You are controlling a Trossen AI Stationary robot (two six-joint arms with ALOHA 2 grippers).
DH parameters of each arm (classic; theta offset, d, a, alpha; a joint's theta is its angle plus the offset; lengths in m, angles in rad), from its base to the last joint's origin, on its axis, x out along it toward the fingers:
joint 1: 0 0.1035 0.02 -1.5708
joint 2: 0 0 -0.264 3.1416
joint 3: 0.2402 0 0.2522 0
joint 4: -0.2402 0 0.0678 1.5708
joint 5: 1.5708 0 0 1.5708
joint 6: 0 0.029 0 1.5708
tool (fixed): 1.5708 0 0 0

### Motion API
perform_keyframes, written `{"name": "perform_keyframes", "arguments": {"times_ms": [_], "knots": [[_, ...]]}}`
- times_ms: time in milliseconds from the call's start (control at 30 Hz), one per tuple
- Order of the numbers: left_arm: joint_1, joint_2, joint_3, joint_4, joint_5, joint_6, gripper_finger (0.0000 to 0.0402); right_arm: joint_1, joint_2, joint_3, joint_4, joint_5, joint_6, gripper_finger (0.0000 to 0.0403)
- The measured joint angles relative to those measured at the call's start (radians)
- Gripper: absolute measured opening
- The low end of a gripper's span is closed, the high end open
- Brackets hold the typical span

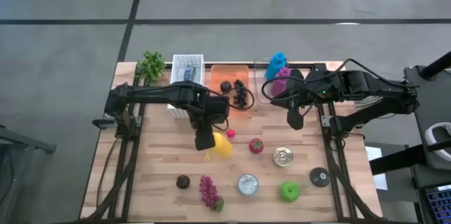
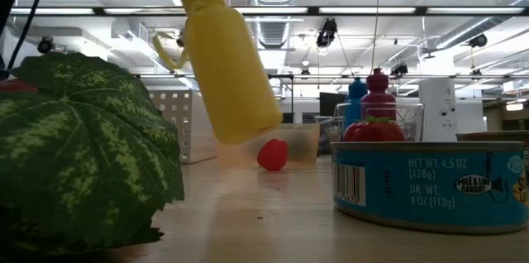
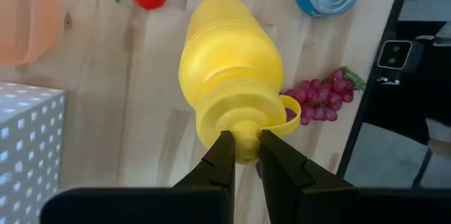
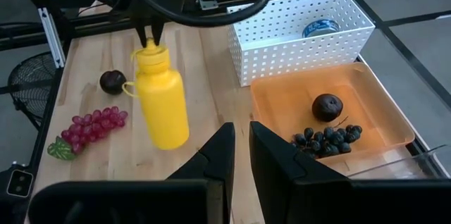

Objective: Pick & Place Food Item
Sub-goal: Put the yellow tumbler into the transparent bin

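The left hand (image 3: pixel 242 155) pinches the yellow bottle (image 1: pixel 221 145) by its cap, hanging it tilted above the wooden surface (image 1: pixel 155 175) at the middle of the high view, near a small red berry (image 1: pixel 230 134), while the right hand (image 1: pixel 292 120), fingers closed on nothing, hovers right of the orange tray (image 1: pixel 215 73).

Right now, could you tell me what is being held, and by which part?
The left tool holds the yellow bottle by its cap end, lifted off the table; the right tool holds nothing.
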Motion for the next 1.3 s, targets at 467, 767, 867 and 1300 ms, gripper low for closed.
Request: {"name": "perform_keyframes", "arguments": {"times_ms": [467,767,867,1300], "knots": [[-0.002,0.035,-0.004,-0.002,0.024,-0.106,0.0042,0.000,0.000,0.000,0.000,0.000,-0.027,0.0038],[-0.003,0.067,-0.004,-0.023,0.030,-0.107,0.0042,0.000,0.000,0.000,-0.001,0.000,-0.027,0.0038],[-0.003,0.067,-0.004,-0.023,0.032,-0.109,0.0042,0.000,0.000,0.000,-0.001,0.000,-0.027,0.0038],[-0.003,0.067,-0.004,-0.014,0.042,-0.109,0.0090,0.000,0.000,0.000,-0.001,0.000,-0.026,0.0038]]}}
